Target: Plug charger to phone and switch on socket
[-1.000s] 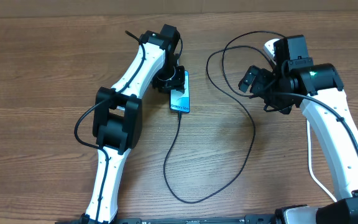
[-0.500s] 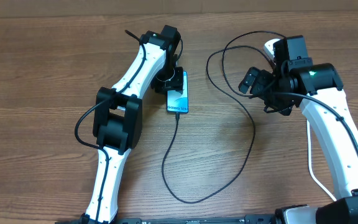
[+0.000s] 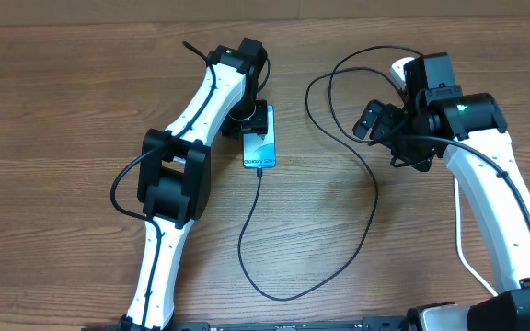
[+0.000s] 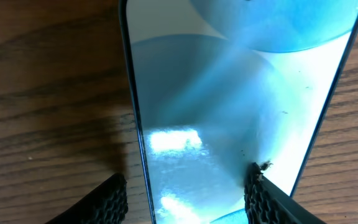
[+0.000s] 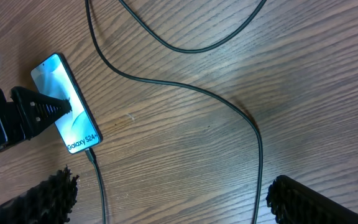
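The phone [image 3: 260,149] lies face up on the wooden table, its "Galaxy S24" end toward the front. It also shows in the left wrist view [image 4: 229,93] and the right wrist view [image 5: 67,121]. The charger's thin black cable [image 3: 375,198] has its plug tip [image 5: 91,154] in the phone's near end and loops across the table. My left gripper [image 3: 252,118] is over the phone's far end, jaws apart [image 4: 188,193], one finger on the screen, the other just off its edge. My right gripper [image 3: 375,118] hangs open [image 5: 166,199] above bare table. The socket [image 3: 400,69] is mostly hidden behind the right arm.
A thin white cord [image 3: 463,262] runs along the right arm toward the front edge. The black cable makes wide loops [image 5: 185,87] between the arms and near the back of the table.
The phone and my left gripper have shifted slightly left, and the phone has turned a little straighter. The right arm has not moved.
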You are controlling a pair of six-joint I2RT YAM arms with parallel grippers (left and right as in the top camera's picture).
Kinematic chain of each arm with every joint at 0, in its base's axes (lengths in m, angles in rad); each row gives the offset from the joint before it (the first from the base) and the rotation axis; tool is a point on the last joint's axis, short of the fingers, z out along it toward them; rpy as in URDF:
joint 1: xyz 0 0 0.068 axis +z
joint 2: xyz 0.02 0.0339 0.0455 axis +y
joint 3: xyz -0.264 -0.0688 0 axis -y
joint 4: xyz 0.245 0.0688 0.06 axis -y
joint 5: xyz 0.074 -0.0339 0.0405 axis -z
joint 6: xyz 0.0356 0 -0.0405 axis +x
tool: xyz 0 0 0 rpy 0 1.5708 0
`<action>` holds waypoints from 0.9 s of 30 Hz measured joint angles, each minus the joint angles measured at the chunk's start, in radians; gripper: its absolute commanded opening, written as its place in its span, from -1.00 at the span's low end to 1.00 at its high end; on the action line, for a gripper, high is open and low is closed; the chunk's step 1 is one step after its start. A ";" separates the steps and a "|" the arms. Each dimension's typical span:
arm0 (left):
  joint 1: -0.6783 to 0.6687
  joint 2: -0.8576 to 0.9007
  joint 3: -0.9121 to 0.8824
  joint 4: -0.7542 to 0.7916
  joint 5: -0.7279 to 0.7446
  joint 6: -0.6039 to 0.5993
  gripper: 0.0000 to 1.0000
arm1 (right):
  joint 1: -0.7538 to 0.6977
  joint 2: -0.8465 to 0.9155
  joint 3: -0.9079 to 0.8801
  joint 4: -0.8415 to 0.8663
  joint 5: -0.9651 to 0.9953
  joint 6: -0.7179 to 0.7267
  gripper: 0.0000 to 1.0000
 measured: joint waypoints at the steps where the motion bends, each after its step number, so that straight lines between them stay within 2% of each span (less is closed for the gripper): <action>1: 0.000 0.000 0.001 -0.003 -0.001 0.000 0.15 | 0.000 0.000 0.000 0.000 0.000 0.000 1.00; 5: 0.000 0.000 0.018 -0.044 -0.019 0.000 0.14 | 0.000 0.000 0.000 0.000 0.000 0.000 1.00; 9: 0.000 0.001 0.110 -0.109 -0.031 0.000 0.16 | 0.000 0.000 0.000 0.000 0.000 0.000 1.00; 17: 0.004 -0.003 0.533 -0.308 -0.039 0.000 0.25 | 0.000 0.000 0.000 0.000 0.000 0.000 1.00; 19: 0.008 -0.010 0.657 -0.371 -0.039 -0.001 1.00 | 0.000 0.000 0.000 0.000 0.000 0.000 1.00; 21: 0.014 -0.037 0.765 -0.412 -0.033 0.006 1.00 | 0.000 0.000 0.000 -0.001 0.000 0.000 1.00; 27: 0.019 -0.207 0.813 -0.414 0.004 0.022 0.99 | 0.000 0.000 0.000 -0.001 0.000 0.000 1.00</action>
